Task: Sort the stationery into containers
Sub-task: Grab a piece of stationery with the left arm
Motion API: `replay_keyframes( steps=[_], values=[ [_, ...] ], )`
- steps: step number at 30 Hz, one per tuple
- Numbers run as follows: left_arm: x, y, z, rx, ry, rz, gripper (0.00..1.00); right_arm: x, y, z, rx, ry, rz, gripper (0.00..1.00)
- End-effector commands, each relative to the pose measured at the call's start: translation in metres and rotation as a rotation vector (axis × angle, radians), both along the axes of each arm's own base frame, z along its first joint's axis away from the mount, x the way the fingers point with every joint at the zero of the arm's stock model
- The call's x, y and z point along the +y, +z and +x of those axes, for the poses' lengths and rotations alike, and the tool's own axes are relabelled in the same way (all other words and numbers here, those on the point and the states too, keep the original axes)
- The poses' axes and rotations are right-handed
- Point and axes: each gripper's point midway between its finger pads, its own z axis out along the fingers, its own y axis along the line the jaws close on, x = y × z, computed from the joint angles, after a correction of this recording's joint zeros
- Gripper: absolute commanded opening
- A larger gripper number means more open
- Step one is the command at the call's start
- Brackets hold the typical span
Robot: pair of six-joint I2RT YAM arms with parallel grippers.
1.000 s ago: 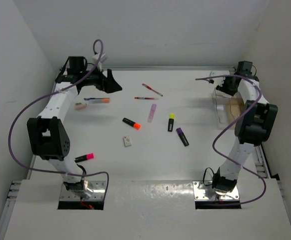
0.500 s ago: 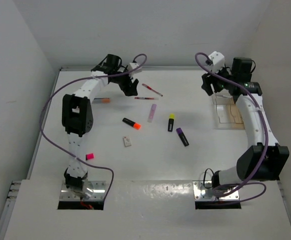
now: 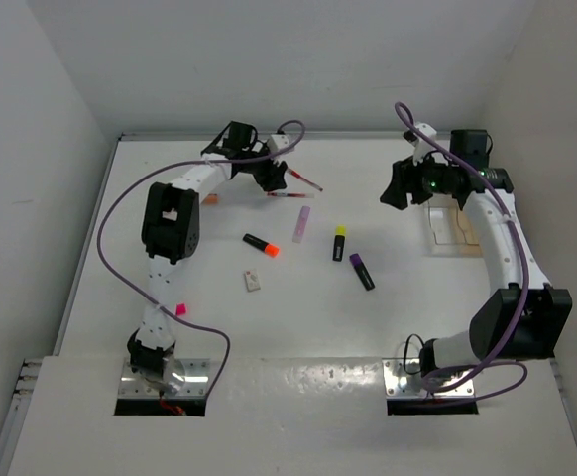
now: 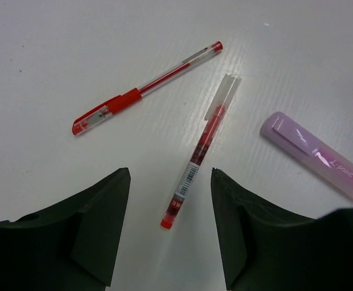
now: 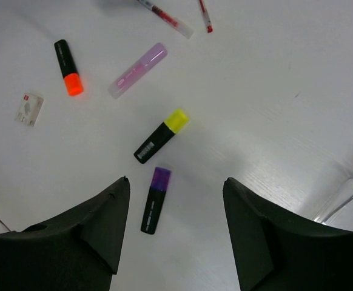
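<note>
In the left wrist view my left gripper [image 4: 170, 171] is open, and the near end of a thin red and white pen [image 4: 199, 154] lies between its fingers. A second red pen [image 4: 145, 91] lies beyond, and a pale lilac marker [image 4: 315, 156] sits to the right. My left gripper [image 3: 272, 177] is at the back of the table. My right gripper [image 5: 176, 180] is open above bare table, behind and to the right of the purple-capped highlighter [image 5: 154, 201], with the yellow-capped one [image 5: 162, 136] just past it. The clear tray [image 3: 457, 226] sits to the right of my right gripper [image 3: 398, 191].
An orange-capped highlighter [image 3: 261, 244] and a small white eraser [image 3: 254, 282] lie left of centre. A pink-capped highlighter [image 3: 178, 310] shows partly behind the left arm. Something orange-tipped [image 3: 208, 198] lies under the left arm. Walls close in the table on three sides.
My left gripper swung from the far left to the red pens and its jaws narrowed. My right gripper came away from above the tray, leftward toward the middle of the table.
</note>
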Motion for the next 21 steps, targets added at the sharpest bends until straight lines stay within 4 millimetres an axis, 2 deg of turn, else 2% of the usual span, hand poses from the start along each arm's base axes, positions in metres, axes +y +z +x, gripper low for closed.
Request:
replay_keyframes(
  steps=[1, 13, 17, 21],
  values=[
    [-0.016, -0.001, 0.015, -0.064, -0.03, -0.042, 0.6, 0.014, 0.01, -0.012, 0.003, 0.041, 0.05, 0.62],
    [-0.021, -0.036, -0.001, -0.019, -0.075, 0.035, 0.54, 0.015, 0.006, -0.014, 0.013, 0.055, 0.049, 0.62],
    [-0.014, -0.049, -0.006, -0.009, -0.069, 0.091, 0.43, 0.016, 0.007, -0.013, 0.013, 0.06, 0.053, 0.62],
    [-0.018, -0.05, -0.012, -0.005, -0.088, 0.108, 0.36, 0.015, 0.011, -0.012, 0.009, 0.067, 0.046, 0.62]
  ],
)
